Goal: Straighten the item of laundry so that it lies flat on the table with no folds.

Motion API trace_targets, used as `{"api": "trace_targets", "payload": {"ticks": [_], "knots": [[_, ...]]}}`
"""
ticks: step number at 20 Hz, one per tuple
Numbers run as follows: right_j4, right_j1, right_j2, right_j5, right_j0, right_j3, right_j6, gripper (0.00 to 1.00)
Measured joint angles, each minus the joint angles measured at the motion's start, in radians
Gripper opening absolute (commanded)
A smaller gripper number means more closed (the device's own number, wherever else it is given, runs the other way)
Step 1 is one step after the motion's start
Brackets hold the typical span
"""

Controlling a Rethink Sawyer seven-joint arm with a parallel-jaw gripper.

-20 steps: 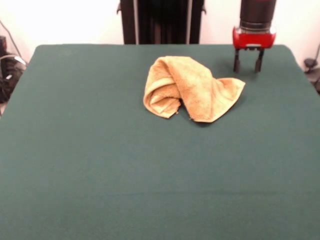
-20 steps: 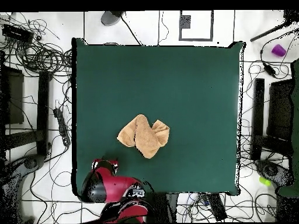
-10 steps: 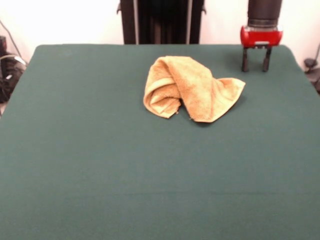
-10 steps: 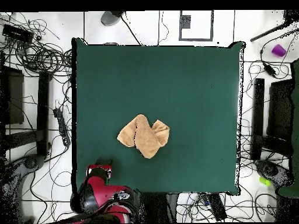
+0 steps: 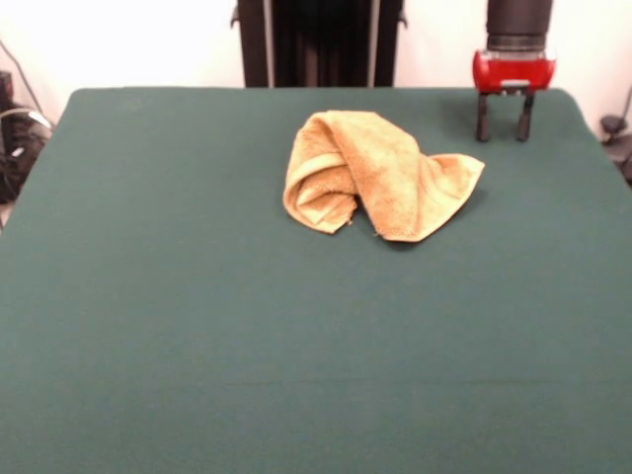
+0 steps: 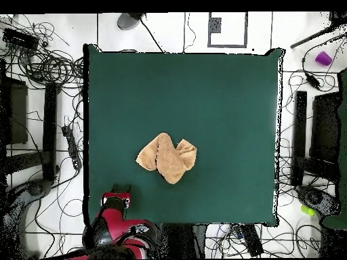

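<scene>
The golden yellow-orange towel (image 5: 375, 173) lies crumpled and folded over itself on the dark green table (image 5: 197, 326), a little toward the far side. In the overhead view the towel (image 6: 167, 156) is a bunched heap near the table's (image 6: 223, 101) middle. My gripper (image 5: 504, 131) hangs open and empty over the far right corner of the table, up and to the right of the towel, apart from it. In the overhead view the gripper (image 6: 116, 197) is at the table's lower left edge.
The robot's black pedestal (image 5: 318, 41) stands behind the table's far edge. Cables and equipment lie on the floor around the table (image 6: 47, 64). A purple cup (image 6: 323, 58) sits on the floor at the upper right.
The gripper moved slightly away from the towel toward the table's far right corner; in the last half second it barely moved. The towel has not moved.
</scene>
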Motion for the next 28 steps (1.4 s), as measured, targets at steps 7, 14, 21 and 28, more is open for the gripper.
{"api": "trace_targets", "payload": {"ticks": [7,14,21,28], "knots": [[0.0,-0.067,0.0,0.21,-0.102,0.0,0.0,1.0],[0.0,-0.143,-0.001,0.445,-0.197,-0.017,0.0,1.0],[0.0,-0.172,-0.001,0.5,-0.221,-0.054,0.0,1.0],[-0.001,-0.168,-0.001,0.5,-0.221,-0.113,0.0,1.0]]}}
